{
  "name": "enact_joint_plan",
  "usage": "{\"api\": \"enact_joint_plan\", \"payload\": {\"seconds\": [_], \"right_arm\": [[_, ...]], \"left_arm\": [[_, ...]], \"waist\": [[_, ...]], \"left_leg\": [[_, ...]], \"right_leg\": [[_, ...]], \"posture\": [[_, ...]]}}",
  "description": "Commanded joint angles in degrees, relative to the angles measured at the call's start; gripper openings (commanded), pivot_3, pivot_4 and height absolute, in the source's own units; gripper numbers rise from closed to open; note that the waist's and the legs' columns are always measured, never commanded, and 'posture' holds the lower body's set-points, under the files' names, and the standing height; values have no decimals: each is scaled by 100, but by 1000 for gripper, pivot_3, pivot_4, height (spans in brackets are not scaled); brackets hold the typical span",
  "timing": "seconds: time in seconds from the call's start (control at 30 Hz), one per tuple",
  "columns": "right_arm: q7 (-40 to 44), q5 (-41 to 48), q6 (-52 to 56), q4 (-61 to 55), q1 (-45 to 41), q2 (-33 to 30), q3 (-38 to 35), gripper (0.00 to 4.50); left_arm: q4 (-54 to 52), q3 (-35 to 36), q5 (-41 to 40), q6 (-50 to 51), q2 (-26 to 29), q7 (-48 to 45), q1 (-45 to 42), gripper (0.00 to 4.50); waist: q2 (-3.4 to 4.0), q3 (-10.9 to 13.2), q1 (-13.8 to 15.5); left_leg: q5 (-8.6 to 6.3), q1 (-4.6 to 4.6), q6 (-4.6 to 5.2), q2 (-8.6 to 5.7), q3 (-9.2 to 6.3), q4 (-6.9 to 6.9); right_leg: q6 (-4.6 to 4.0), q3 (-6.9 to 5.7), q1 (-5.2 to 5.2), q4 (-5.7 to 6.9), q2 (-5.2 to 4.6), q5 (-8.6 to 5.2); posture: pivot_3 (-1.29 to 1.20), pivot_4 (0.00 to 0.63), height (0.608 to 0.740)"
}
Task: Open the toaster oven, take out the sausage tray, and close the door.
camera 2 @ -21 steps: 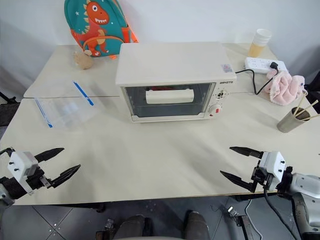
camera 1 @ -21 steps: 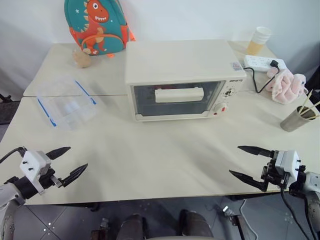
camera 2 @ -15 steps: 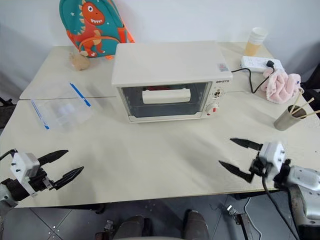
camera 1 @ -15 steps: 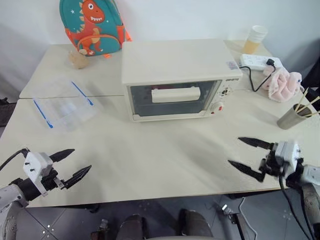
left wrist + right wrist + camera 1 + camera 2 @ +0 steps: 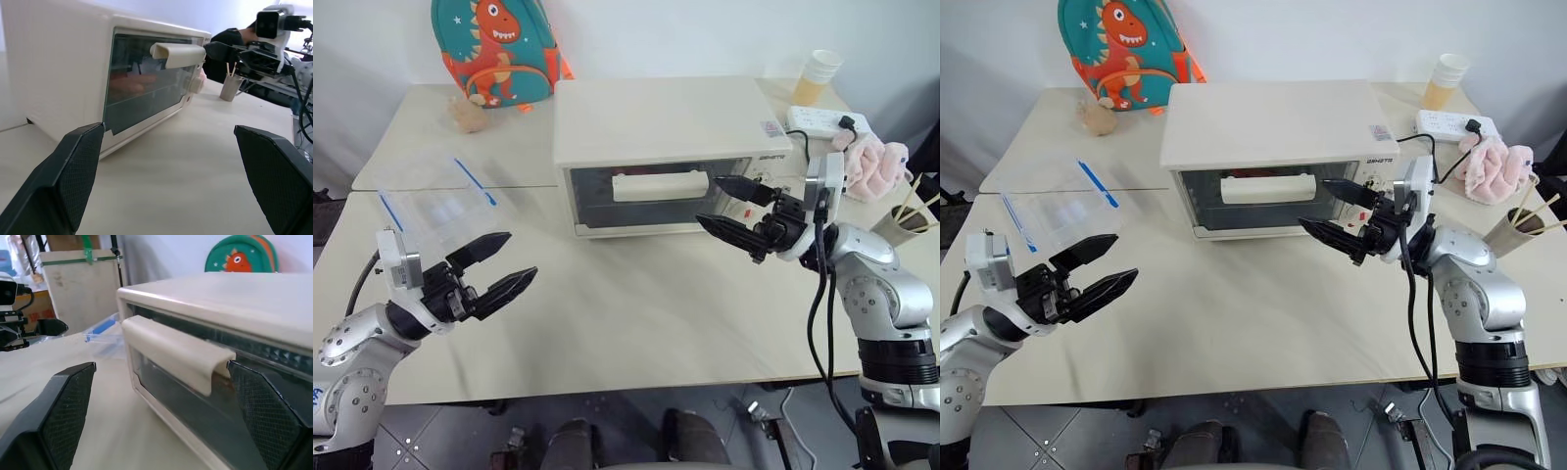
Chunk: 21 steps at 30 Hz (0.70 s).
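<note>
White wall and two cream tables pushed together frame the scene. Out in front of the oven [image 5: 671, 155], the right gripper [image 5: 727, 206] hangs with its jaws spread wide and nothing in them, its tips just beside the right end of the handle [image 5: 663, 185] and not yet touching it. The left gripper [image 5: 497, 266] hovers low over the near table, equally wide and empty, well apart from the oven and near the clear box [image 5: 440, 203].

The door [image 5: 651, 196] is shut and upright, its glass facing the robot, its long axis running left to right, with the bar handle lying the same way across its upper part. Since the hinge is along the bottom edge, the step in hand looks like the reach to the handle. To do it well, the right fingers should straddle the bar from above and below, close squarely near its middle, then pull outward and down in an arc so the oven does not slide.

Inside, behind the glass, the tray [image 5: 132, 85] shows only as a dim reddish shape; its lie cannot be told.
</note>
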Motion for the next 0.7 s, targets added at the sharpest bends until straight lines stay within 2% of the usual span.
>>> {"api": "enact_joint_plan", "payload": {"seconds": [0.03,0.4,0.7], "right_arm": [[147,-127,-59,66,-152,80,77,4478],[655,-133,-34,-116,-288,215,212,4478],[1831,-889,-1062,-984,919,-377,674,4478]], "left_arm": [[-118,27,46,-65,-42,28,-13,4500],[63,89,244,-285,-200,-45,113,4500],[344,257,113,-125,29,-249,-21,4500]], "waist": [[0,0,3],[0,0,2],[-1,0,-13]], "left_leg": [[0,-2,0,0,1,0],[0,-2,0,4,10,1],[-2,-6,-4,9,21,-8]], "right_leg": [[0,-1,0,-1,0,0],[1,3,0,-6,4,0],[0,6,-15,-10,10,0]], "posture": [[0,150,740],[0,150,740],[0,150,740]]}}
